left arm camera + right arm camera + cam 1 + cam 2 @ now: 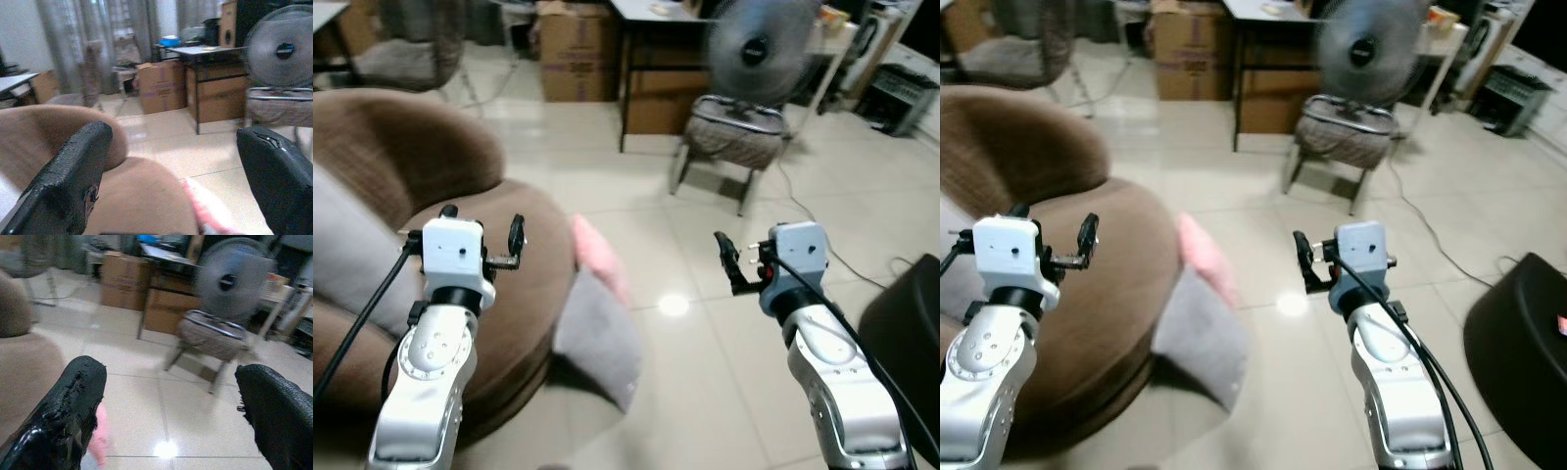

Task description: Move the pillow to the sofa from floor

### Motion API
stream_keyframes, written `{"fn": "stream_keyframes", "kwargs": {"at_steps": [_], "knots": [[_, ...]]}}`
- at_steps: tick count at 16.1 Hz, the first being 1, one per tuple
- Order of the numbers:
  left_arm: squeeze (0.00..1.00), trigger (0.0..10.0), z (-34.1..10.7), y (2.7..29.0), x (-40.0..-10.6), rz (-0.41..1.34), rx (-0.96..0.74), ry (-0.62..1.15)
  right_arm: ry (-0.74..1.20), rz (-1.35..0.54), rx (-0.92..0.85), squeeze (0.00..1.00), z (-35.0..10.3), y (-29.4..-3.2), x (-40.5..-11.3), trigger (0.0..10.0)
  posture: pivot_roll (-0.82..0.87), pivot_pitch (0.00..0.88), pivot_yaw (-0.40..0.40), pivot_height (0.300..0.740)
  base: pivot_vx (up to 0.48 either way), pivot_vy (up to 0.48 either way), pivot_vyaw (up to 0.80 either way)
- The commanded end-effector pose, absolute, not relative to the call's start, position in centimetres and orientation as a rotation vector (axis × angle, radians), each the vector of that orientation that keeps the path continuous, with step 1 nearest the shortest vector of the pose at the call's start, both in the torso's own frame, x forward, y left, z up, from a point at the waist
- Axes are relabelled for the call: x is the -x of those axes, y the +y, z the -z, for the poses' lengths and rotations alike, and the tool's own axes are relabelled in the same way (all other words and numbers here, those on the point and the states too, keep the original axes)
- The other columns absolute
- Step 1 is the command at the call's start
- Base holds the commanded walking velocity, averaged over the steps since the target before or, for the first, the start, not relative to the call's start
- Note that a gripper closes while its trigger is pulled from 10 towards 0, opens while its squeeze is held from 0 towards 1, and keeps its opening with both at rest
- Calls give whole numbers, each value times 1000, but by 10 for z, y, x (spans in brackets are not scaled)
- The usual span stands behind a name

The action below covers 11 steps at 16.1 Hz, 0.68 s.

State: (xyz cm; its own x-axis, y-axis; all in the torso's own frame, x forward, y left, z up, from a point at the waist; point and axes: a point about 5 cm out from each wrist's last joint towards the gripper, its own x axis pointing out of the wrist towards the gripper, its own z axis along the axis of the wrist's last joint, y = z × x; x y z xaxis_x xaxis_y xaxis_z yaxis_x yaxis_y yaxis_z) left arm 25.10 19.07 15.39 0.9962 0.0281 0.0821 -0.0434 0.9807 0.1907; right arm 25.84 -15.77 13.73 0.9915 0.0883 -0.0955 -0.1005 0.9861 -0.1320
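While the brown sofa (431,176) takes up the left of the frame, the pillow (597,323), grey with a pink end, leans against its front edge at centre, lower part on the tiled floor (705,372). Upper centre: chair (734,137) with a fan (759,49) on it. Left gripper (481,235) held over the sofa seat, fingers spread. Right gripper (732,262) above bare floor right of the pillow, fingers spread.
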Motion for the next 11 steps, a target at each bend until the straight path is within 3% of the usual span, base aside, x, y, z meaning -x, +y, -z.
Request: {"fn": "stream_keyframes", "kwargs": {"at_steps": [1, 11], "knots": [[1000, 10000, -154, 181, -253, 1, -191, -81, 96, -48, 159, 0, -137, -170, -256, 10000, 56, 0, -64, 740, 390, 0, -506], [1000, 10000, -154, 183, -255, 0, -201, -84, 85, -64, 164, 0, -137, -169, -257, 10000, 57, 0, -60, 740, 393, 0, -51]]}}
